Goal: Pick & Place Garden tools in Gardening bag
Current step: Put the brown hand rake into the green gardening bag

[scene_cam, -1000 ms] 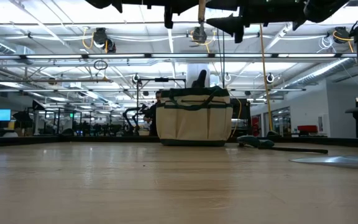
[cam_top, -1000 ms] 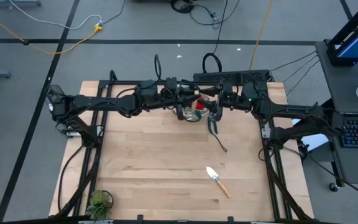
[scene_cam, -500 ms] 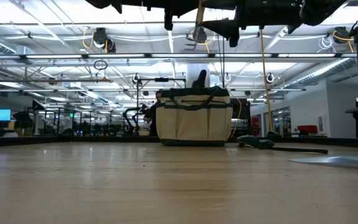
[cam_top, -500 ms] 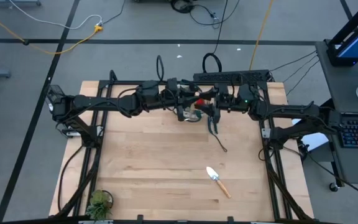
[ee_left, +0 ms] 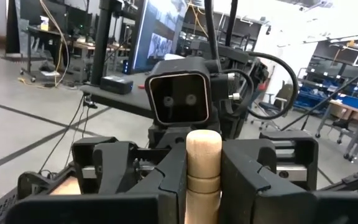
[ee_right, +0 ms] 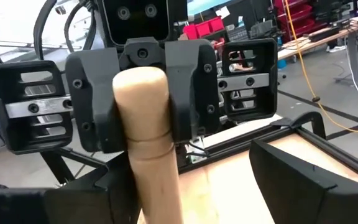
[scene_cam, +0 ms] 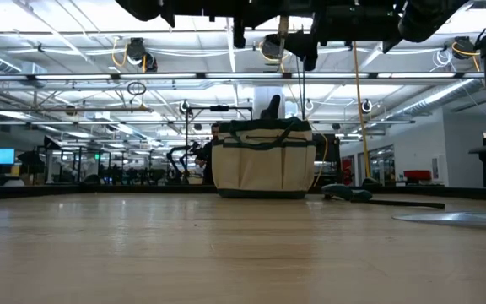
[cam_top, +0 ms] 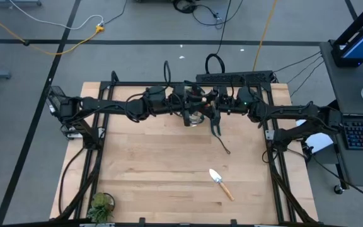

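The wooden-handled tool (ee_right: 143,118) hangs handle-up over the Gardening bag (scene_cam: 264,169), which sits at the table's 12 o'clock edge, mostly hidden beneath the two arms in the high view. The left gripper (ee_left: 202,163) has its fingers pressed against both sides of the handle, gripping it. The right gripper (ee_right: 173,193) faces it from the 3 o'clock side with its fingers spread wide and clear of the wood, so it holds nothing. Over the last second the left arm has slid toward 3 o'clock and closed up against the right one, and in the low view the handle has moved with it and now stands straighter above the bag's mouth. That suggests the tool now rests with the left arm alone, lined up for the right gripper to take. The tool's head is out of sight. Still on the table are the black pruning shears (cam_top: 218,129) just at the bag's 5 o'clock and a trowel (cam_top: 220,184) farther out the same way. A potted plant (cam_top: 101,205) stands at the 7 o'clock corner.
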Robot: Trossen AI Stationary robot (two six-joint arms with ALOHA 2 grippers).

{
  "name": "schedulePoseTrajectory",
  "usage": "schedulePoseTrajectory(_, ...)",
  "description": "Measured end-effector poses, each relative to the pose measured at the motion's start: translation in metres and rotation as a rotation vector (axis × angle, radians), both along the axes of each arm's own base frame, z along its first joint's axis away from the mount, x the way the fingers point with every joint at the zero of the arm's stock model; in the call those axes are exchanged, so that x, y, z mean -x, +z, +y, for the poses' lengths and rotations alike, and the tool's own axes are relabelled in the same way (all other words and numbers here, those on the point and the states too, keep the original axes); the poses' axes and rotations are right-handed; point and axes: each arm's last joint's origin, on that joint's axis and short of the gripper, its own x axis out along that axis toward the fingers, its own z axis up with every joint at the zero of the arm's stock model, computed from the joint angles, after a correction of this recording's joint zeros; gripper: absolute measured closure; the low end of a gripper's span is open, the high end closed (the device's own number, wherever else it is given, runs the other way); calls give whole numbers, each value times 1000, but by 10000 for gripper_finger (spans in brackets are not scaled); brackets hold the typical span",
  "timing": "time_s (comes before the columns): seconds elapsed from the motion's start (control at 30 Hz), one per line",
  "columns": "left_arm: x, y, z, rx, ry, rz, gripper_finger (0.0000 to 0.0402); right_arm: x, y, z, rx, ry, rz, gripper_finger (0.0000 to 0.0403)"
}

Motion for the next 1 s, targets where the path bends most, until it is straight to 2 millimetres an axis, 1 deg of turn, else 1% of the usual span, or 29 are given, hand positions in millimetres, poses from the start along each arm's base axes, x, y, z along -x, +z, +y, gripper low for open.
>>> schedulePoseTrajectory(0.27,3,0,3,-11,3,32,333,3,1,1,-2,-3,21,171)
schedulePoseTrajectory(0.47,2,-2,3,-8,1,50,333,6,0,1,3,-5,59,204)
schedulePoseTrajectory(0.63,2,-3,3,1,1,53,333,6,0,2,16,-3,63,249)
schedulePoseTrajectory(0.87,2,-3,4,13,5,52,333,6,0,2,45,-1,64,344)
schedulePoseTrajectory(1.0,3,-3,6,13,7,58,333,6,0,1,54,-7,66,344)
